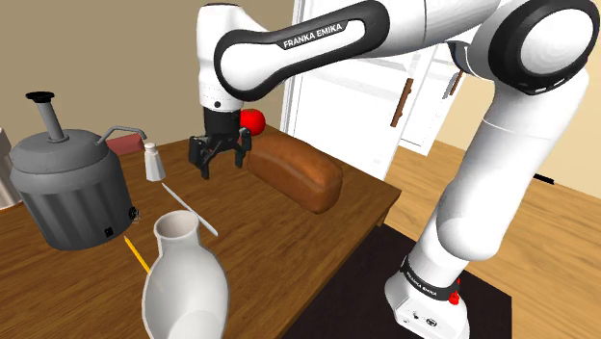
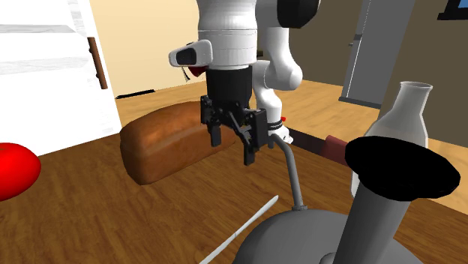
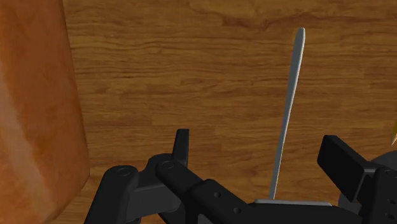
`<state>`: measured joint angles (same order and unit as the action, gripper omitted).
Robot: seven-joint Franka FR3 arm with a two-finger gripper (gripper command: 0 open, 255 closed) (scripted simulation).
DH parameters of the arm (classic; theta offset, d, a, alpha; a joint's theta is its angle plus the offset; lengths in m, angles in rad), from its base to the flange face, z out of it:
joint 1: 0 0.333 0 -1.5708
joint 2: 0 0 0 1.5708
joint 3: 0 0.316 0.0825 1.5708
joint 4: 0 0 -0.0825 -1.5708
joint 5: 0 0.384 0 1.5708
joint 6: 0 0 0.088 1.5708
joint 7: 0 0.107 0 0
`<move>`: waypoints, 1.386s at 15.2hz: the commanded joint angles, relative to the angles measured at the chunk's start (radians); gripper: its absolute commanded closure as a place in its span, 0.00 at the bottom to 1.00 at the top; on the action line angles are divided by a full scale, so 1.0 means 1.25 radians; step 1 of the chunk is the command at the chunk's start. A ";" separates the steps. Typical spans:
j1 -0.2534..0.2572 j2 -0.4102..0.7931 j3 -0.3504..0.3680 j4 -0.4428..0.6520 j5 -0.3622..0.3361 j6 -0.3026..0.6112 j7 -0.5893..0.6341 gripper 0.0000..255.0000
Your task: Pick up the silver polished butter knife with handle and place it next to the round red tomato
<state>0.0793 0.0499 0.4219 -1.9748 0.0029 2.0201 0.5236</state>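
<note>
The all-black two-finger gripper (image 1: 222, 166) hangs above the brown wooden bench (image 1: 260, 223) with its fingers spread apart, gripping nothing. The slim silver-grey butter knife (image 1: 189, 208) lies flat on the bench, untouched, just toward the shoulder view's lower left of the gripper. In the wrist view the gripper (image 3: 261, 156) is wide open. The knife (image 3: 287, 105) runs lengthwise on the wood between the two fingers, nearer one of them, with no contact. The long brown bread loaf (image 1: 297, 171) sits just beside the gripper on the shoulder view's right; the wrist view also shows its side (image 3: 35, 108), apart from the knife. The round red tomato (image 1: 254, 120) is at the far side of the bench behind the wrist, partly hidden by it and well apart from the knife. In the second exterior view the gripper (image 2: 232, 144) hangs in front of the loaf (image 2: 161, 146), the knife (image 2: 241, 227) lies on the wood lower down, and the tomato (image 2: 11, 171) is at that view's left edge. The dark grey ribbed pot with a black knob (image 1: 67, 188) stands at the shoulder view's left. The small white shaker (image 1: 154, 162) stands between the pot and the gripper. The white jug (image 1: 183, 279) and the yellow pencil (image 1: 135, 252) are at the near edge.
</note>
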 commanded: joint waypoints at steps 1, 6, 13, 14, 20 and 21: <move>0.014 0.063 0.009 0.038 -0.028 0.009 0.029 0.00; 0.069 0.230 0.015 0.179 -0.101 -0.004 0.098 0.00; 0.078 0.264 0.008 0.154 -0.117 0.051 0.109 0.00; 0.080 0.271 0.006 0.146 -0.120 0.065 0.112 0.00; 0.080 0.271 0.006 0.146 -0.120 0.065 0.112 0.00; 0.080 0.271 0.006 0.146 -0.120 0.065 0.112 0.00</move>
<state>0.1788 0.3882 0.4299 -1.7923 -0.1475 2.1012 0.6631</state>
